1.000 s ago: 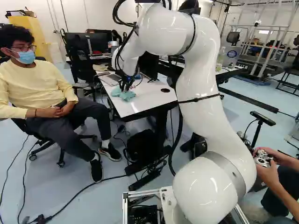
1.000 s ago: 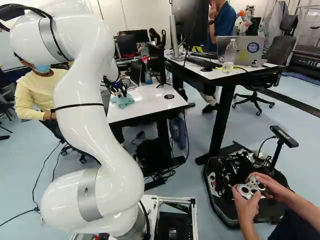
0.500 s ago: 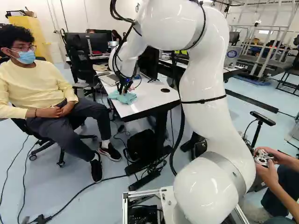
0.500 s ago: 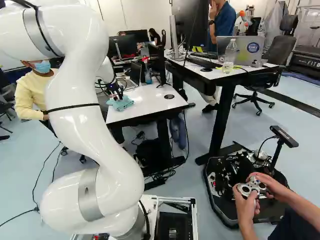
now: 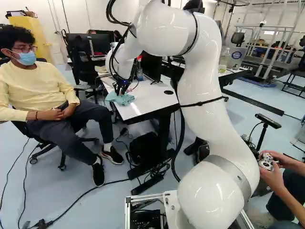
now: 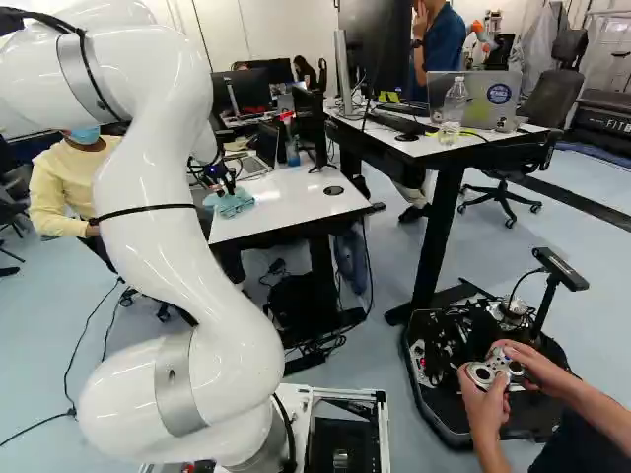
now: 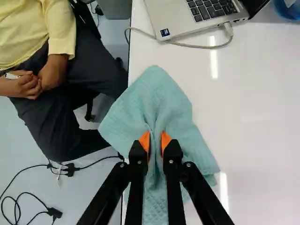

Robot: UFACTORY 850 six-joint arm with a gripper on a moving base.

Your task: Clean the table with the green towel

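Observation:
At the white table [image 5: 147,102], my gripper [image 5: 121,90] points down onto the green towel [image 5: 122,99] in the left base view. The wrist view shows the gripper [image 7: 155,143] shut on a bunched fold of the towel [image 7: 159,103], with an orange pad pressed against each side of the fold. The rest of the cloth spreads over the tabletop around the fingers, and one corner reaches the table's edge on the seated person's side. Cloth hides the tabletop under the fingertips.
A laptop [image 7: 197,14] with a cable [image 7: 206,47] lies on the table ahead of the towel. A blue bottle [image 6: 292,151] stands farther back. A person sits close beside the table's edge. A higher desk [image 6: 444,148] is to the right.
The arm has shifted left in the left base view and taken the towel with it across the tabletop, toward the edge by the seated person. The gripper has kept hold; the base has not moved.

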